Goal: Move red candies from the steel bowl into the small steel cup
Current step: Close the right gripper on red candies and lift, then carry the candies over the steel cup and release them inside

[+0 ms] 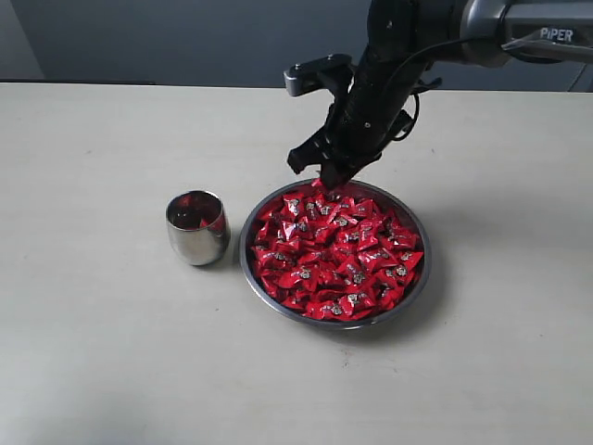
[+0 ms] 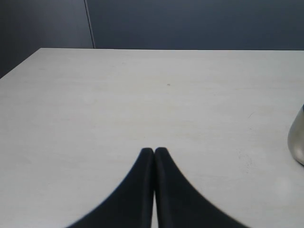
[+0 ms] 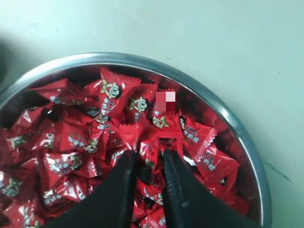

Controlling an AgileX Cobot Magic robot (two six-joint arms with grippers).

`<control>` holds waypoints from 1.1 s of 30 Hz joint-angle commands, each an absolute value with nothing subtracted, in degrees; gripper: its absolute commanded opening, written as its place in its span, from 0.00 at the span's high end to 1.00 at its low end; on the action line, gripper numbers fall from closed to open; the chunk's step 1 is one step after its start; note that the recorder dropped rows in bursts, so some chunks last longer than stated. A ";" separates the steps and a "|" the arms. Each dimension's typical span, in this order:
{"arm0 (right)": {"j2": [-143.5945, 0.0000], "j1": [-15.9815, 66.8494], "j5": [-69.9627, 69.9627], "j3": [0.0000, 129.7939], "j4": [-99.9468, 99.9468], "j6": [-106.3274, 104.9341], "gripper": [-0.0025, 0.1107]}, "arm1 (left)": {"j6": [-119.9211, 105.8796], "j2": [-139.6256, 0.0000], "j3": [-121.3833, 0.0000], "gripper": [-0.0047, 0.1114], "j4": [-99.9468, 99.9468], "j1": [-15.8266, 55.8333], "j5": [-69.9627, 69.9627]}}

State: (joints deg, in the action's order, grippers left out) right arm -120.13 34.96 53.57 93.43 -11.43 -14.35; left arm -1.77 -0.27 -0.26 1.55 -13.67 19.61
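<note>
Dozens of red candies (image 1: 335, 255) filled the steel bowl (image 1: 413, 295), heaped almost to its thin rim. They lay with no common direction: each was a small squarish pillow whose long axis ran between two crimped, saw-toothed ends, and those axes pointed every way across the heap. The wrappers were glossy red with a small whitish-grey and green printed mark.

The bowl sat flat near the middle of the desk (image 1: 102, 352), mouth up. The small steel cup (image 1: 196, 229) stood upright just beside it, apart from the rim, on the left arm's side. Red showed inside the cup, but I could not tell whether that was candy or reflection.

The right gripper (image 1: 334, 178) pointed steeply down into the part of the heap nearest the desk's far edge. In the right wrist view its two dark fingers (image 3: 124, 183) were drawn close, clamped on one candy (image 3: 148, 148) whose red wrapper filled the narrow gap between their tips.

The left gripper (image 2: 154, 151) hung over bare desk with its fingers pressed together and nothing between them; a sliver of the cup's rounded side showed nearby.
</note>
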 commanded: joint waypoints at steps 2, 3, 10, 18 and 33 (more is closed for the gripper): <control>-117.43 34.76 51.82 93.41 -17.34 -15.21 0.99 | -1.68 0.00 0.00 0.96 1.41 -13.12 19.14; -117.12 34.76 51.68 93.41 -18.91 -16.01 0.99 | -1.68 0.00 0.00 0.96 1.41 -13.12 19.14; -116.72 37.28 50.82 94.03 -33.05 -27.38 0.99 | -1.68 0.00 0.00 0.96 1.41 -13.12 19.14; -116.83 43.18 44.06 94.03 -33.76 -28.89 0.99 | -1.68 0.00 0.00 0.96 1.41 -13.12 19.14; -121.55 47.38 38.06 94.16 -35.00 -28.99 0.99 | -1.68 0.00 0.00 0.96 1.41 -13.12 19.14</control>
